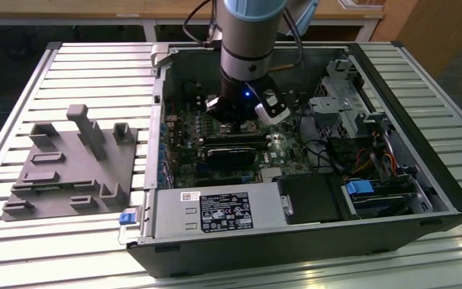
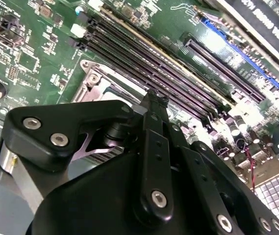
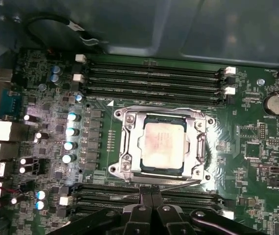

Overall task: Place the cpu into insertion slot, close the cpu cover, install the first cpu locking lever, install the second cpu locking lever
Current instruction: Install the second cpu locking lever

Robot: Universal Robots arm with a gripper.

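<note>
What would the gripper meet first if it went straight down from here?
Probably the edge of the cpu cover, or the memory slots beside it. The gripper hangs just off the socket, where the cpu sits; depth is unclear.

Dull silvery metal cpu, shiny metal cpu cover, glossy green circuit board
</note>
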